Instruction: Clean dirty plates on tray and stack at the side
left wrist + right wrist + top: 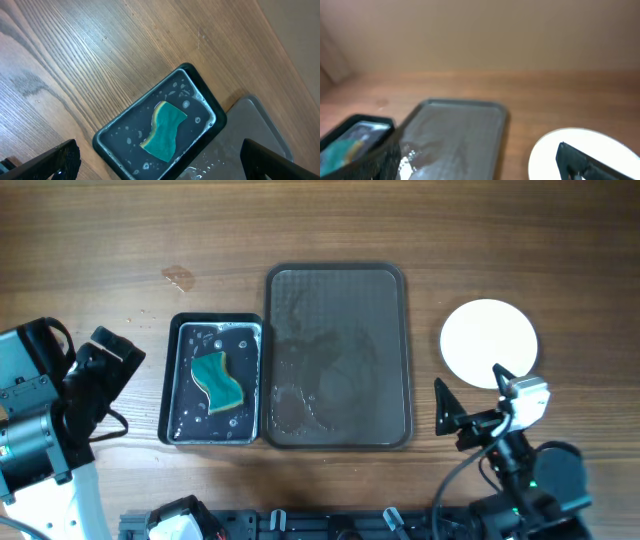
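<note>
The plates (488,340) are seen on the bench (100,240) just right of the tray (340,310), the top face plain white; their number cannot be told. The tray is wet and bare. The right claw (468,378) is held open at the plates' near edge. On the left, a green sponge (218,380) lies in a small black tray (170,380), and the left claw (159,143) is open.

Soft even daylight, right wrist view blurred

bare tray (337,280), sponge tray (193,406) touching left, plates (489,340) apart right
</note>
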You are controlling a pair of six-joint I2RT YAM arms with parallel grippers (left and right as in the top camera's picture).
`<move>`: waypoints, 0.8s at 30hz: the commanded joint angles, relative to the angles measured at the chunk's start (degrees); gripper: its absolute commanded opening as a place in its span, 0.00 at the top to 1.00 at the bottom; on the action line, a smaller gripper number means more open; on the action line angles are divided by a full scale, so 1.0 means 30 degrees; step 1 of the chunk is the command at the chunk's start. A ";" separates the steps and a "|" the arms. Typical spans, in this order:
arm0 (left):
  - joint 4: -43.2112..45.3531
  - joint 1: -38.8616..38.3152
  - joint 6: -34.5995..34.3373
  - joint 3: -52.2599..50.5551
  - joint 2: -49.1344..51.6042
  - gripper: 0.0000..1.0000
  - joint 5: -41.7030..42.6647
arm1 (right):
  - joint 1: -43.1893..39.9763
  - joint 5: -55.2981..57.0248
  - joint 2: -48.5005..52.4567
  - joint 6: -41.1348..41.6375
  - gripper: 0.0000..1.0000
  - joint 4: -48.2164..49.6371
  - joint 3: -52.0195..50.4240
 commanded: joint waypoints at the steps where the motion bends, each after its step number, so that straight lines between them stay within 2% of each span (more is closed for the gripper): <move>1: 0.0066 0.0175 0.0087 0.0226 0.0022 0.00 0.0087 | -0.0532 0.0962 -0.1639 -0.2171 0.00 0.2412 -0.2681; 8: 0.0066 0.0175 0.0087 0.0226 0.0022 0.00 0.0087 | -0.2346 0.0882 -0.2441 -0.2120 0.00 0.8007 -0.6907; 24: 0.0066 0.0175 0.0087 0.0226 0.0022 0.00 0.0087 | -0.2761 0.0882 -0.2433 -0.2157 0.00 0.7759 -0.7191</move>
